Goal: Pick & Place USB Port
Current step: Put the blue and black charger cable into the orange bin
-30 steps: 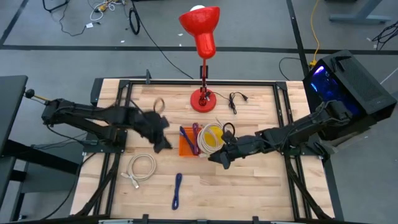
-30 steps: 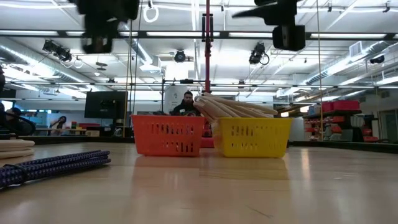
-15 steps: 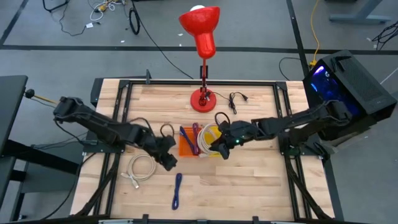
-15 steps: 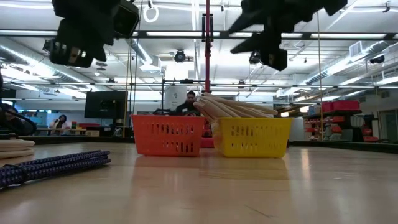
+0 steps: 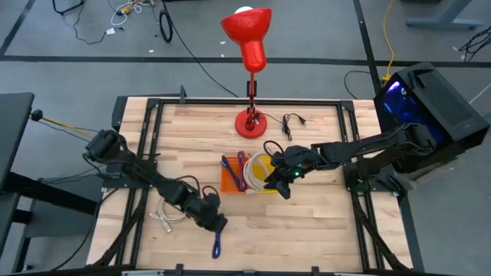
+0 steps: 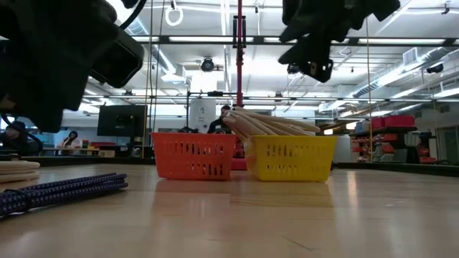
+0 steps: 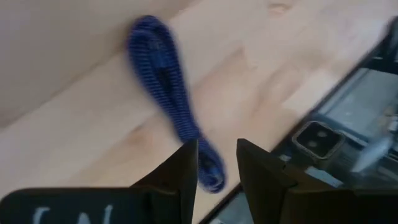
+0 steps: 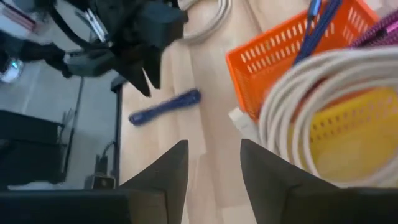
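A blue braided cable lies folded flat on the table near the front edge; it also shows in the left wrist view and the low view. My left gripper is open and hovers just above the cable's far end, its fingers standing on either side of it in the wrist view. My right gripper is open and empty, in the air at the near right corner of the yellow basket.
An orange basket with cables stands left of the yellow one, which holds a white cable coil. Another white coiled cable lies left of my left gripper. A red lamp and a black cord are at the back.
My left gripper has swept from the table's middle left toward the near edge, ending over the blue cable. My right gripper has shifted a little toward the yellow basket. The cables and baskets have stayed in place.
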